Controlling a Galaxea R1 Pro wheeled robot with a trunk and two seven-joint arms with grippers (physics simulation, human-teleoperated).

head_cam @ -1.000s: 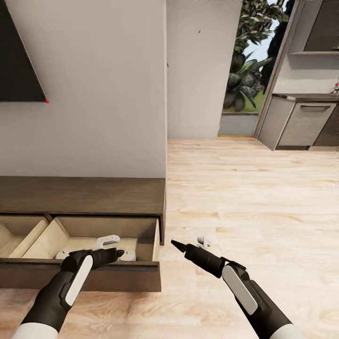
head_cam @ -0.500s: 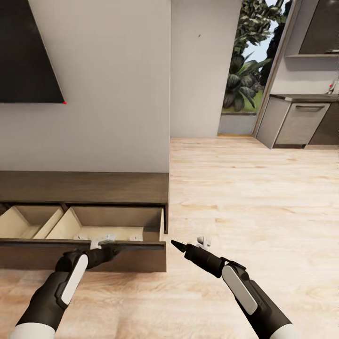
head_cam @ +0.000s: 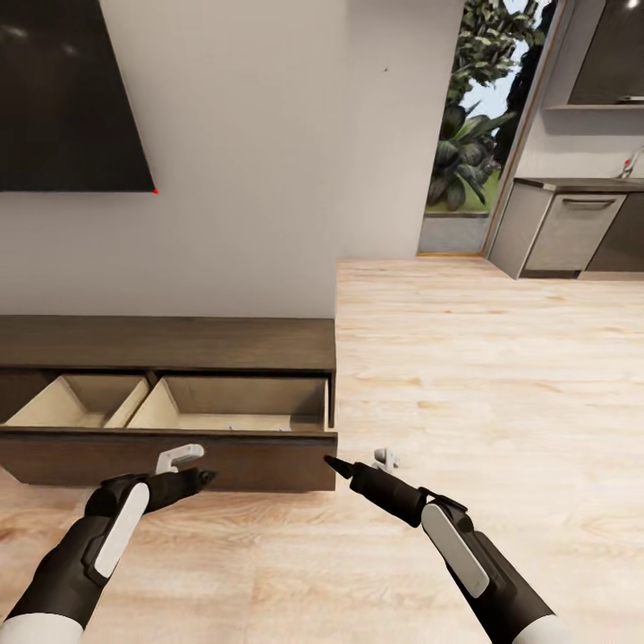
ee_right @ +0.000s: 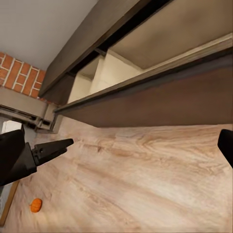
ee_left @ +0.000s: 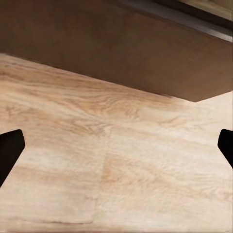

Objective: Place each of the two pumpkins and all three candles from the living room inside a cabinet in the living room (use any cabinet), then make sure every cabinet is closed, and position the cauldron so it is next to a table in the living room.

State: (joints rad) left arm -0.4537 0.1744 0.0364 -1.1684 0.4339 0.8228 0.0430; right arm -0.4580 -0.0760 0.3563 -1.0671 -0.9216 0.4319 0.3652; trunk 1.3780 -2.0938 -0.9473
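Observation:
The cabinet (head_cam: pixel 179 344) stands low and dark brown against the wall, with two drawers pulled out and pale beige inside (head_cam: pixel 224 402). My left gripper (head_cam: pixel 192 467) hangs open just in front of the right drawer's front panel (ee_left: pixel 121 53), above the wood floor. My right gripper (head_cam: pixel 356 461) is open too, over bare floor past the cabinet's right end. In the right wrist view the open drawers (ee_right: pixel 160 104) show from low down, and one small orange pumpkin (ee_right: pixel 35 205) lies on the floor far behind my left gripper (ee_right: pixel 48 150). Candles, cauldron and table are out of view.
A dark TV (head_cam: pixel 63 98) hangs on the wall above the cabinet. Wood floor (head_cam: pixel 465 376) stretches right toward a glass door with plants (head_cam: pixel 465 134) and a grey kitchen counter (head_cam: pixel 572 233). A brick wall (ee_right: pixel 14 73) shows in the right wrist view.
The camera has backed away from the cabinet and shifted. My left gripper has come out from over the open drawer and now sits in front of its panel. The right arm holds its pose.

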